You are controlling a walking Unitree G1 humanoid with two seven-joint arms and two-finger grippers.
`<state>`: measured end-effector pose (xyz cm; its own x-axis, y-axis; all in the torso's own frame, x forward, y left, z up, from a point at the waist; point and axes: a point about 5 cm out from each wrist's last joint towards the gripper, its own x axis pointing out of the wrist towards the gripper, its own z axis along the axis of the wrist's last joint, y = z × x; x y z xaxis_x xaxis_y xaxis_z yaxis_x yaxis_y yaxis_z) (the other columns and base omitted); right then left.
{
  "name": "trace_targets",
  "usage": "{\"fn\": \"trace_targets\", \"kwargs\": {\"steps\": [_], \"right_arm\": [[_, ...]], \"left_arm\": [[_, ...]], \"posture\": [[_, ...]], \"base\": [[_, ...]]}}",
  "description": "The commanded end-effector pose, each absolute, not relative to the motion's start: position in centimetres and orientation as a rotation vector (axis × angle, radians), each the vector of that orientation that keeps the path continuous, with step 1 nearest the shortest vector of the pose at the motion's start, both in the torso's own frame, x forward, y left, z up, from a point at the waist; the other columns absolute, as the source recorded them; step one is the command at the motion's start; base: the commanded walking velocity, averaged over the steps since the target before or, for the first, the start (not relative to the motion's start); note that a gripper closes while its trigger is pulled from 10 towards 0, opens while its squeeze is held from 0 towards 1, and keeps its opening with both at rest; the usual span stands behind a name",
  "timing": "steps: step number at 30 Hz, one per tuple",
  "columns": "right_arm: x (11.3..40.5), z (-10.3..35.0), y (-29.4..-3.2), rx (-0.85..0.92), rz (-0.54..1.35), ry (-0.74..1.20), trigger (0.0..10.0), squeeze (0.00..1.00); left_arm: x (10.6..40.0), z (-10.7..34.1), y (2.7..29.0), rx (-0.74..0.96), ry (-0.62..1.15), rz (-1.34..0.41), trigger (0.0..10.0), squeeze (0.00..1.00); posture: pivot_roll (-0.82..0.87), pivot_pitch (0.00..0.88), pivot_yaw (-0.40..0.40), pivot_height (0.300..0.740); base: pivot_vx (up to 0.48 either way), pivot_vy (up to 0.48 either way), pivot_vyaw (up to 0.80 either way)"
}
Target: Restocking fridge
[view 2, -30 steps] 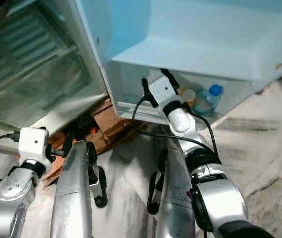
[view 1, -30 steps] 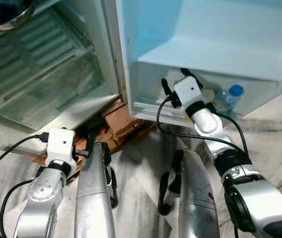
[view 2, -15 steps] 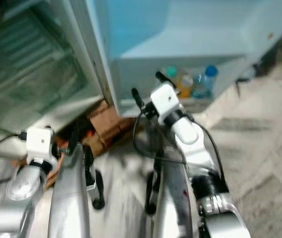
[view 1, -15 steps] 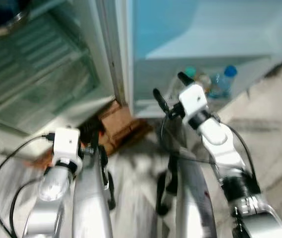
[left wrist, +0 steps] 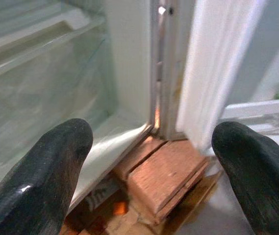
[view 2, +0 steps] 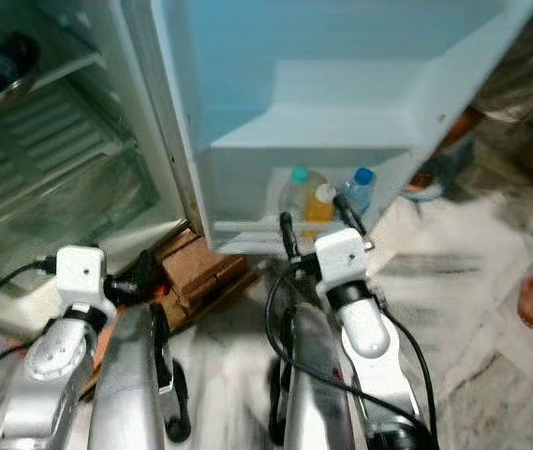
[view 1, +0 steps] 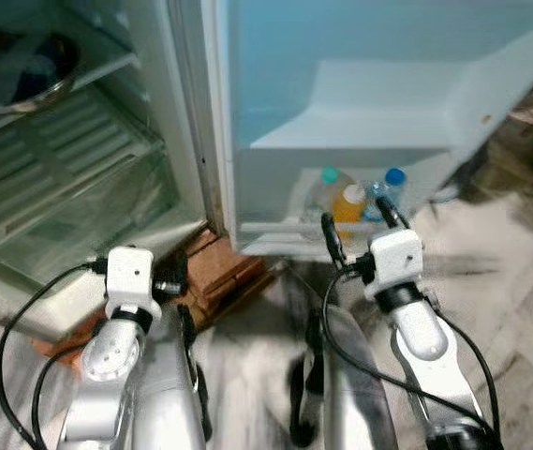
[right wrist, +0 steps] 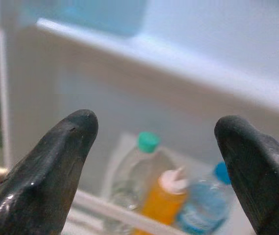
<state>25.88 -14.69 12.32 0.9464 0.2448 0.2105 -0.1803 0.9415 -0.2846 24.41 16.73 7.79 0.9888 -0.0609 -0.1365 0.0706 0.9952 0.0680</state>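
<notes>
Close to the robot's body, the left gripper [left wrist: 149,161] was held low with its jaws spread wide and nothing between them. It was aimed at some brown bricks [view 1: 217,272] on the floor under the fridge hinge. A little farther out, the right gripper [right wrist: 154,161] was held up in front of the open fridge door [view 1: 360,84]. Its jaws were also wide apart and empty. Past them, three bottles were stood together in the bottom door shelf [view 1: 275,228]: a clear bottle with a green cap [right wrist: 138,171], an orange bottle [right wrist: 164,199] and a blue-capped bottle [right wrist: 204,205]. Farther back, a steel bowl [view 1: 18,75] was seen on a shelf inside the fridge.

It was judged that nothing was being carried, so one placing step looked done. For the next move, another item would have to be found and picked up.
</notes>
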Motion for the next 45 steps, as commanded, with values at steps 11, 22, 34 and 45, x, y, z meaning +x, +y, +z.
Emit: {"fn": "trace_targets", "kwargs": {"steps": [11,22,34,45], "right_arm": [[27.5,15.4,-16.4,-0.216,0.045,-0.302,10.0,0.00],[28.4,15.3,-17.1,-0.196,-0.001,-0.258,10.0,0.00],[28.8,15.5,-17.2,-0.197,-0.011,-0.254,10.0,0.00],[29.1,15.8,-17.4,-0.198,-0.022,-0.264,10.0,0.00]], "left_arm": [[25.3,7.6,15.9,0.070,0.106,-0.081,10.0,0.00],[26.0,7.9,15.7,0.075,0.081,-0.089,10.0,0.00],[26.5,7.9,15.6,0.080,0.072,-0.098,10.0,0.00],[26.6,7.8,15.4,0.084,0.071,-0.112,10.0,0.00]], "posture": [[0.04,0.039,-0.043,0.572],[0.03,0.041,-0.044,0.634],[0.02,0.035,-0.041,0.705],[0.02,0.030,-0.039,0.740]], "base": [[0.000,0.000,0.00],[0.000,0.000,0.00],[0.000,0.000,0.00],[0.000,0.000,0.00]]}}
